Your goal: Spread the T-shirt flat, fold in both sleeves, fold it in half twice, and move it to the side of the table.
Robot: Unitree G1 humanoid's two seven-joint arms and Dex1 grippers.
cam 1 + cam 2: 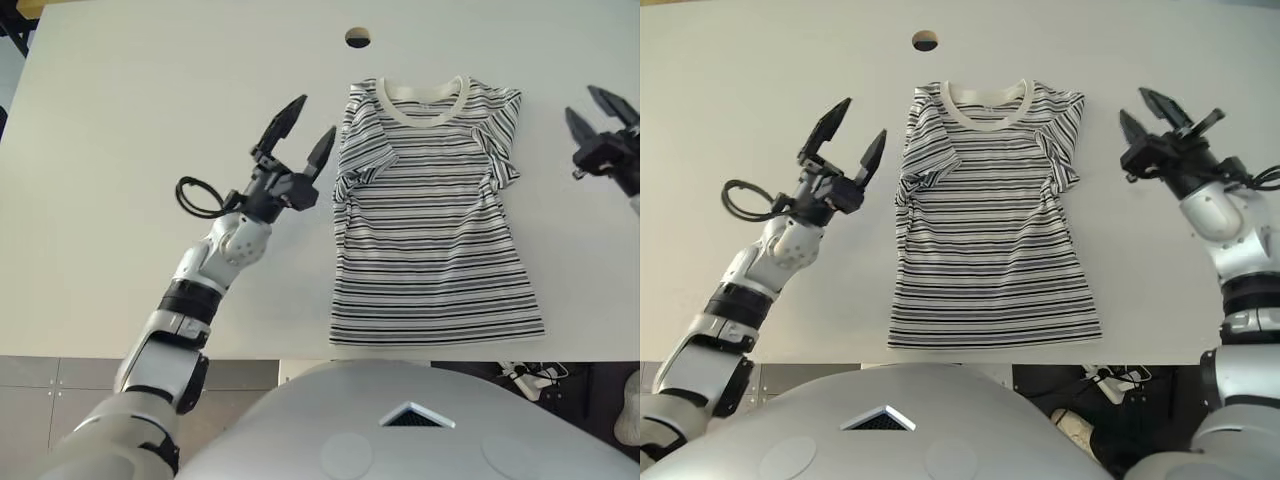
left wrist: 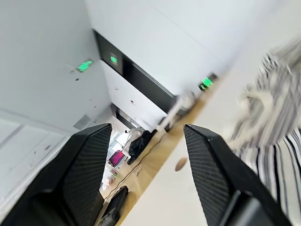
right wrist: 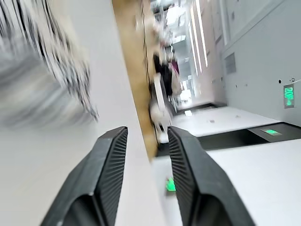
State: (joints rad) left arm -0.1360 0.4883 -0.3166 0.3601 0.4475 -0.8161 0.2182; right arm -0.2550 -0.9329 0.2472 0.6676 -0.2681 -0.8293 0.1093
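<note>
Starting at 6 o'clock: the T-shirt's (image 1: 990, 220) hem (image 1: 995, 335) lies just inside the near table edge (image 1: 820, 362), so you've almost no room to pull the cloth toward you. Any lengthwise fold prob. has to carry the hem up toward 12.

Progress, as I judge it: shirt is spread flat, front up, body smooth w/ only light wrinkles. Both sleeves look folded in: left sleeve (image 1: 925, 165) tucked over the chest at approx. 10 o'clock of the shirt's centre, right sleeve (image 1: 1065, 130) turned in at approx. 2. That leaves both half folds and the move to the side, none of it begun.

Left gripper (image 1: 862, 120) hangs above bare table at 9–10 o'clock of the shirt, just beside the left sleeve, not touching it. Fingers partly open, holding nothing; the left wrist view shows the gap w/ cloth beyond. Right gripper (image 1: 1132, 103) sits at 2–3 o'clock, near the right sleeve but apart from it, fingers also parted and empty.

Collar (image 1: 985, 98) points to 12. Past it, at approx. 11, there's a cable hole (image 1: 925, 40) in the table (image 1: 740, 60), apart from the collar; keep cloth off it.

Room: wide bare top at 9 o'clock beyond the left gripper, a fair strip at 3, and more at 12. Left side looks the roomier drop spot.
</note>
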